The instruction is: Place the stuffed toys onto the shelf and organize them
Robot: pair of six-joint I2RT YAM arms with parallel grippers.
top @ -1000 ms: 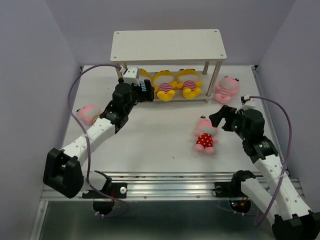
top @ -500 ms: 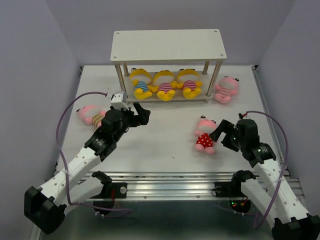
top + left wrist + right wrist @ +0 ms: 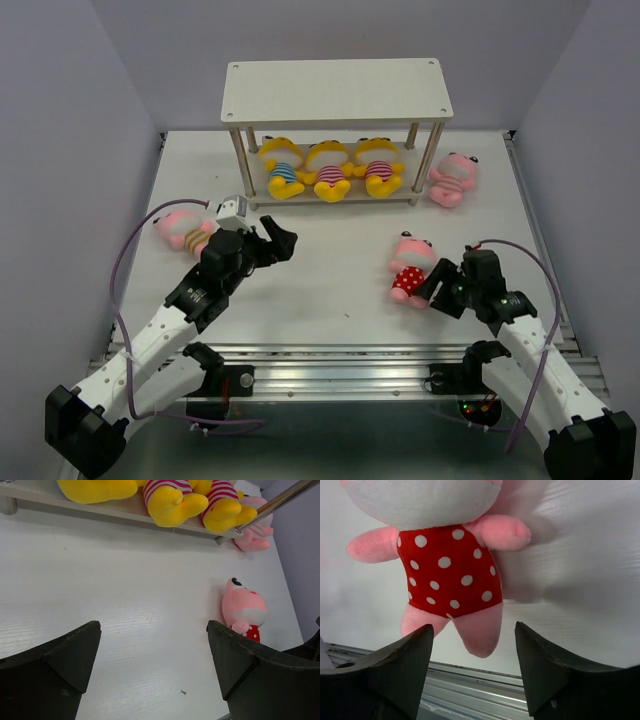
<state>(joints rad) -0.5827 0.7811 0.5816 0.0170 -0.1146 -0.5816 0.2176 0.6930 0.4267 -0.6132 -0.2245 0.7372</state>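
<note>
The pink toy in red polka dots (image 3: 450, 575) lies flat on the table (image 3: 330, 300), in front of the shelf (image 3: 335, 90) toward its right end. The right gripper (image 3: 473, 630) is partly open and empty at the toy's feet. The toy looks light, soft and squashy, so a pinch across the dotted torso, below the big head, should hold better than a floppy limb. The left gripper (image 3: 277, 240), also open and empty, hovers in front of the shelf's left end.
</note>
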